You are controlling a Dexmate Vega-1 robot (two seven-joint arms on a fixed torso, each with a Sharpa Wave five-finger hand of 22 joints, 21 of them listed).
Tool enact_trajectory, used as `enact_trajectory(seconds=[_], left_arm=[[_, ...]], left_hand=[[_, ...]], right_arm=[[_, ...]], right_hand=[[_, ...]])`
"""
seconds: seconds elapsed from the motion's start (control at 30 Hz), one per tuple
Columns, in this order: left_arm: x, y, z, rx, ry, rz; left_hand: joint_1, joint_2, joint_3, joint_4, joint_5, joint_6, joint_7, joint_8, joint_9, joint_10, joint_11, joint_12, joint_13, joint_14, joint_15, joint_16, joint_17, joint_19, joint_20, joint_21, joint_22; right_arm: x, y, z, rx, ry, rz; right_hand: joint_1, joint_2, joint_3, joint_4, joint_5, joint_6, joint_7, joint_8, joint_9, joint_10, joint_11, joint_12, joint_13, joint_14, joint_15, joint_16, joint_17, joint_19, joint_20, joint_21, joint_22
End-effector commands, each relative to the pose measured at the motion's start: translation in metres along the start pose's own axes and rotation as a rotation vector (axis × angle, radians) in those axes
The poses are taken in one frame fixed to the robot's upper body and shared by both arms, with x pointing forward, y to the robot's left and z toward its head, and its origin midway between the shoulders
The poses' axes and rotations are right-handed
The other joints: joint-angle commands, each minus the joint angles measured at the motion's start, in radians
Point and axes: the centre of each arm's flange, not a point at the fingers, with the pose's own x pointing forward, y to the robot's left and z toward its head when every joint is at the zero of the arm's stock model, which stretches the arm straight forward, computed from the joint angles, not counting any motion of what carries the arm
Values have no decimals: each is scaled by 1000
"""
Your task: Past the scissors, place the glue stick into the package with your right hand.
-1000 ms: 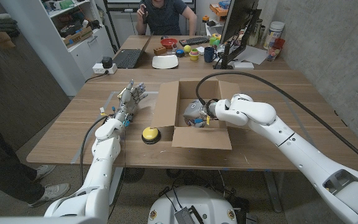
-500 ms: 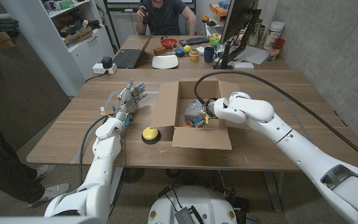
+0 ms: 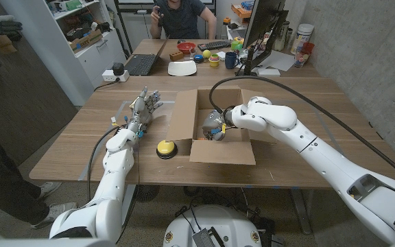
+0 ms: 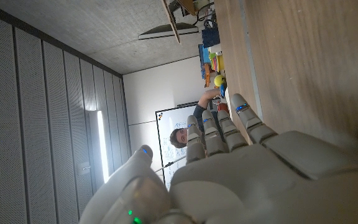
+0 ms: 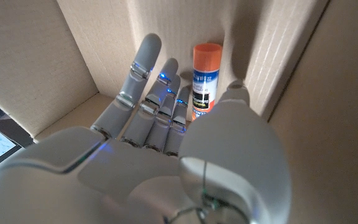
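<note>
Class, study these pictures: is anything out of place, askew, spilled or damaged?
Nothing stands out. The glue stick lies inside the cardboard box against its wall, beside the right hand's fingers. The left hand waits above the table.

Glue stick [image 5: 202, 84] label print; nothing legible

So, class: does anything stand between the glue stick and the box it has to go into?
Nothing visible does. The glue stick is already inside the cardboard box, up against its wall, with the right hand beside it.
</note>
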Motion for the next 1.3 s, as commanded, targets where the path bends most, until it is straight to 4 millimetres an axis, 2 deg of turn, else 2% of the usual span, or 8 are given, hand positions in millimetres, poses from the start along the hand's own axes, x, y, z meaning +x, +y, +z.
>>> enact_trajectory(seconds=[0.03,0.17,0.27,0.47,0.63,0.77,0.87,1.3], left_arm=[[3,0,-1,1,1,3],[4,-1,-1,3,2,-1],[5,-1,-1,1,3,-3],[6,-3,-2,3,6,-3],[6,-4,-2,5,8,-8],[7,-4,0,10,6,-7],[7,-5,0,11,7,-8],[9,-6,1,13,7,-10]], left_hand=[[-8,2,-5,2,2,5,0,4,3,2,-4,11,3,0,0,1,2,1,-1,-4,4],[-8,2,-5,2,2,6,0,5,3,3,-3,12,3,-1,1,1,2,1,-1,-4,4],[-8,2,-5,2,2,5,1,4,3,3,-4,11,3,-1,1,1,2,1,0,-5,4],[-8,3,-6,1,3,6,1,5,3,3,-4,11,3,-1,1,1,2,1,0,-5,4],[-8,3,-6,1,3,6,2,5,3,3,-3,11,3,-1,1,0,2,0,0,-6,4],[-8,4,-7,1,3,7,3,5,3,5,-5,12,3,-1,2,1,2,1,1,-7,4],[-8,4,-7,1,3,8,3,6,3,5,-4,12,3,-1,2,1,2,0,1,-7,4],[-7,6,-8,0,5,13,6,7,3,9,-4,13,3,0,1,1,2,1,1,-9,4]], right_arm=[[3,0,-3,-52,22,68],[4,0,-7,-49,28,90],[2,-3,-10,-45,36,71],[-2,-11,-16,-37,48,45],[-6,-14,-20,-42,63,36],[-11,-19,-24,-55,70,27],[-16,-23,-29,-41,77,11],[-34,-41,-32,-58,65,-26]], right_hand=[[-70,-22,-68,43,15,-57,8,-2,-17,-45,5,-14,-15,-34,-85,-3,-12,28,-112,-37,6],[-99,-23,-101,53,25,-120,4,-5,-22,-87,7,-18,-25,-74,-80,-8,-15,31,-110,-57,12],[-109,-24,-111,54,27,-147,6,-8,-23,-109,8,-21,-28,-86,-78,-8,-15,28,-109,-60,16],[-96,-4,-110,46,35,-164,4,-1,-25,-116,3,-13,-32,-81,-86,0,-14,26,-113,-59,25],[-88,-5,-122,39,41,-214,17,-6,-28,-137,5,-12,-38,-87,-84,1,-14,25,-111,-61,31],[-82,1,-121,37,44,-217,16,-3,-28,-139,4,-11,-39,-91,-84,0,-14,25,-113,-62,32],[-38,29,-108,22,55,-216,13,6,-30,-142,-5,-5,-43,-98,-88,1,-14,11,-113,-69,36],[-55,7,-138,28,55,-235,20,6,-31,-150,-10,-2,-49,-117,-83,-2,-14,-11,-108,-88,30]])
